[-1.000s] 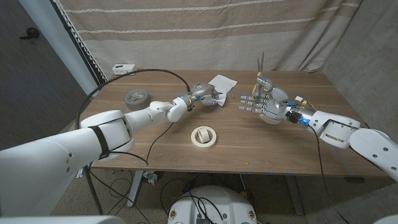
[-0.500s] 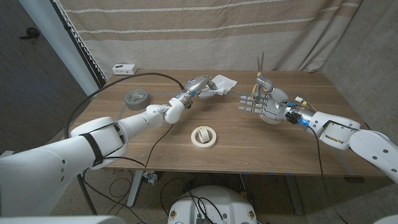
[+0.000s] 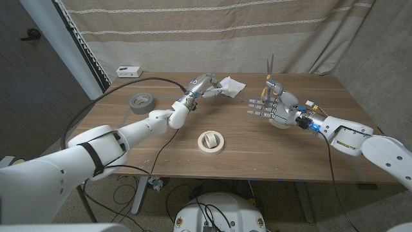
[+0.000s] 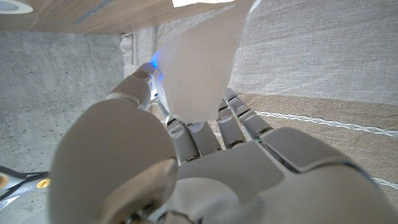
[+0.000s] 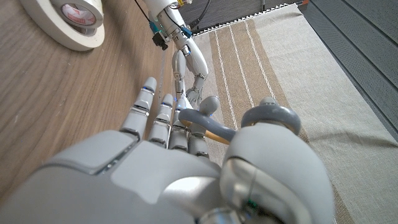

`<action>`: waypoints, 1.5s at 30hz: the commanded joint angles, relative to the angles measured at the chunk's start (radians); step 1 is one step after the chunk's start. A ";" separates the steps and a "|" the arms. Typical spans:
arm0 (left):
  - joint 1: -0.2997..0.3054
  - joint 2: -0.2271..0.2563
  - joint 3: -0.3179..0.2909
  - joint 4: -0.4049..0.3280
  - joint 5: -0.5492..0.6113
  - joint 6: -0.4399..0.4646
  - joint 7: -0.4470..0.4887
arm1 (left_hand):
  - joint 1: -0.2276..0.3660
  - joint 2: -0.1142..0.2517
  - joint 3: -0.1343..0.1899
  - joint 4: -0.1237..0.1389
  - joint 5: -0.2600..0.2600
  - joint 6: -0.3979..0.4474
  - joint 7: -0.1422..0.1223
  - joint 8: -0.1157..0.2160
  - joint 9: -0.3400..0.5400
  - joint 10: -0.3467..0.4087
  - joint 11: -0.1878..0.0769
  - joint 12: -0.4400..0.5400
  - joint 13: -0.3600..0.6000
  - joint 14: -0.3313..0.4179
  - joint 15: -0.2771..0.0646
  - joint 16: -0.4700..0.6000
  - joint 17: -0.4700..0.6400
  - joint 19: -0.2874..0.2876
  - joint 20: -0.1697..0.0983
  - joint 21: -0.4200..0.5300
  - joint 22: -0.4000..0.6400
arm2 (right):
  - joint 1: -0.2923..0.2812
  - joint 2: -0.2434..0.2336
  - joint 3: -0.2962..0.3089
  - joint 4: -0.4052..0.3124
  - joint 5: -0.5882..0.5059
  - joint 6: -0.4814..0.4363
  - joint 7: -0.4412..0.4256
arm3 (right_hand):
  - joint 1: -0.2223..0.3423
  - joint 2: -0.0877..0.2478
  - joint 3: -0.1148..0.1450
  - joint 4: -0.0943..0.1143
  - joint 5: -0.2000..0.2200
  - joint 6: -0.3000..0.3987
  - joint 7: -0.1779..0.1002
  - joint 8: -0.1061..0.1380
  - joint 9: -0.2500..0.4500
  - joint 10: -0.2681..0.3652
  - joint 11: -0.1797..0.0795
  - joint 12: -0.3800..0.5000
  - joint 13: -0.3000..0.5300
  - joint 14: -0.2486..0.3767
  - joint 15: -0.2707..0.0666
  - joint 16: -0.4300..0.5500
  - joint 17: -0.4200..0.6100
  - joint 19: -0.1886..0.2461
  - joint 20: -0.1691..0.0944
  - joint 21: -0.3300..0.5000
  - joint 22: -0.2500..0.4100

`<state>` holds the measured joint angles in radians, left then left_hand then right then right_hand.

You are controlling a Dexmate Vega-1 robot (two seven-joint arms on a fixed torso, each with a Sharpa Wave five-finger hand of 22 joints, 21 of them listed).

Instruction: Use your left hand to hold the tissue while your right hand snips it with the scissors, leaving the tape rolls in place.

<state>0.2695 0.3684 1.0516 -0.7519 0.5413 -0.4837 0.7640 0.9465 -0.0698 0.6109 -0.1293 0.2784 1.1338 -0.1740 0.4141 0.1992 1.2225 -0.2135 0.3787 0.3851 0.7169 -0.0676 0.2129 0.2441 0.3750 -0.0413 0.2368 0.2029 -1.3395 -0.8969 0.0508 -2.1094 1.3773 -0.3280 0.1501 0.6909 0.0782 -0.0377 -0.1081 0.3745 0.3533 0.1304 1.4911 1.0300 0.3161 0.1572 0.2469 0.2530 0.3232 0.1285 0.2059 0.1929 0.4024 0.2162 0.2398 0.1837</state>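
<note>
My left hand holds the white tissue lifted off the table near its far middle; the sheet trails to the right of the fingers. In the left wrist view the tissue hangs pinched between the thumb and fingers of that hand. My right hand stands to the right of it, apart, gripping the grey-handled scissors with blades pointing up. In the right wrist view the scissor handles sit looped around the thumb and fingers of the right hand.
A grey tape roll lies at the left of the table. A white tape roll, also seen as the white roll, lies near the front middle. A small white box sits at the far left edge. A curtain hangs behind the table.
My left hand has risen, lifting the tissue off the table. The right hand with the scissors has stayed put.
</note>
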 commanded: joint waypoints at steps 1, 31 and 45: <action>0.036 -0.002 -0.072 -0.013 -0.084 -0.015 -0.039 | -0.004 -0.002 0.008 0.006 0.007 0.013 -0.026 0.014 0.041 -0.006 0.001 0.003 0.004 -0.007 -0.161 -0.004 0.005 0.004 -0.007 0.004 0.005 | 0.003 -0.009 -0.004 0.005 0.000 -0.014 -0.013 | 0.003 0.007 -0.006 -0.002 0.007 0.003 0.005 -0.005 -0.004 -0.001 0.004 -0.002 0.003 0.002 0.002 -0.005 0.004 0.007 0.002 -0.007 0.006; 0.046 -0.088 -0.173 0.099 -0.335 -0.165 -0.223 | -0.014 -0.020 0.015 0.012 0.021 0.011 -0.033 0.023 0.045 -0.008 0.001 0.008 0.014 -0.012 -0.160 -0.010 0.007 0.004 -0.002 0.006 0.007 | 0.056 -0.024 -0.049 0.044 0.001 -0.041 -0.007 | 0.008 0.012 -0.010 -0.004 0.007 -0.006 0.009 -0.032 -0.049 -0.010 0.008 -0.005 0.003 0.001 0.007 -0.006 0.004 0.012 0.002 -0.017 0.006; -0.003 -0.070 -0.129 0.137 -0.196 -0.178 -0.099 | -0.019 -0.020 0.019 0.018 0.029 -0.009 -0.037 0.021 0.048 -0.019 0.000 0.007 0.020 -0.017 -0.160 -0.012 0.008 0.003 -0.002 0.007 0.009 | 0.068 -0.075 -0.047 0.059 -0.002 -0.084 -0.006 | 0.011 0.014 -0.011 -0.005 0.007 -0.010 0.014 -0.030 -0.048 -0.014 0.015 -0.007 0.003 -0.001 0.011 -0.006 0.004 0.012 0.002 -0.021 0.006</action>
<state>0.3074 0.2889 0.8897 -0.6541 0.2439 -0.6392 0.5645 0.9293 -0.0871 0.6234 -0.1166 0.2966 1.1143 -0.1935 0.4341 0.1994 1.2081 -0.2125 0.3786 0.4017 0.7019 -0.0643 0.2032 0.2486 0.3749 -0.0412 0.2367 0.2070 -1.2798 -0.9306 0.0001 -2.0633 1.3791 -0.3794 0.1399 0.6963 0.0835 -0.0460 -0.1079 0.3746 0.3462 0.1375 1.4584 0.9815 0.3051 0.1681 0.2469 0.2530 0.3194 0.1322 0.2059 0.1929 0.4056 0.2198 0.2242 0.1885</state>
